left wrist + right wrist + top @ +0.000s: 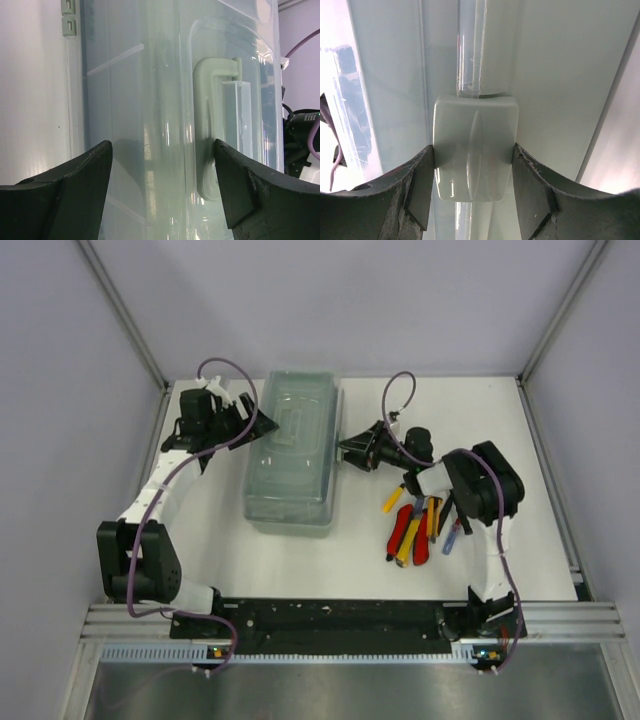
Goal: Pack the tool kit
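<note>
I am on the opening step: the one toolbox (290, 455) sits closed mid tabletop (350, 550). My right hand (472, 150) pinches its right-side latch (475, 135) between both fingers. My left hand (162, 145) grips the toolbox's left top edge beside the single handle (206, 125). Next, I judge, I must lever that latch free. The tools (415, 525) lie heaped to the right, too overlapped to count.

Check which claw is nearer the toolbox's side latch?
Right. The right claw clamps the latch, touching both its sides. The left claw holds the toolbox at its opposite long side, facing the lid handle, away from the latch.
</note>
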Motion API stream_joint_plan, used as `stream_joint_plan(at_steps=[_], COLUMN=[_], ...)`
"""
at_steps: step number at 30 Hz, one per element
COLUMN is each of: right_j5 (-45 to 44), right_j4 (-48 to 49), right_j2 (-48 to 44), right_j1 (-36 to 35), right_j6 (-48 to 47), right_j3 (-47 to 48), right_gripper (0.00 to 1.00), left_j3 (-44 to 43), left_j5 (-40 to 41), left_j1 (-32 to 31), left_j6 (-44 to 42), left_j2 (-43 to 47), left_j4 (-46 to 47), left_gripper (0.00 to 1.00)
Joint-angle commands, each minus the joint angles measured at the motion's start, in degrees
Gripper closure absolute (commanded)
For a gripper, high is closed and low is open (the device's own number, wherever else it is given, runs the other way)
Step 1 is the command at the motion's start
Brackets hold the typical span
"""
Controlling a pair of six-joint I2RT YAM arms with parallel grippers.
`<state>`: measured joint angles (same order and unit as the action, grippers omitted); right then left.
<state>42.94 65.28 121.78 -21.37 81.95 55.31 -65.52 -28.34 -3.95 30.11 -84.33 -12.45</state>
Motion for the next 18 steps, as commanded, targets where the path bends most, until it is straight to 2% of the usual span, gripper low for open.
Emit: stream_joint_plan(at_steps=[1, 4, 12, 18], right_j5=[0.8, -1.5, -7.3, -10.9], right_j4=[-6.9, -11.6, -21.0, -26.8], right_j2=[-6.5, -8.0, -11.3, -13.9], right_j1=[-7.6, -7.6, -7.6, -7.6], right_j6=[-11.2, -13.8, -19.2, -22.6], right_j3=[3.7, 3.7, 3.8, 3.0], right_gripper=[0.74, 0.77, 0.77, 0.75], left_j3=[1.6, 1.6, 1.7, 0.0], left_j5=[-8.5, -8.0, -5.9, 0.7], left_j1=[-7.7, -8.0, -8.4, -8.4], left_j6=[1.0, 0.7, 0.5, 0.6], left_j2=[-5.2, -5.3, -5.3, -5.2], left_j4=[-10.0, -10.5, -11.5, -14.8], left_gripper=[0.21, 0.21, 0.21, 0.21])
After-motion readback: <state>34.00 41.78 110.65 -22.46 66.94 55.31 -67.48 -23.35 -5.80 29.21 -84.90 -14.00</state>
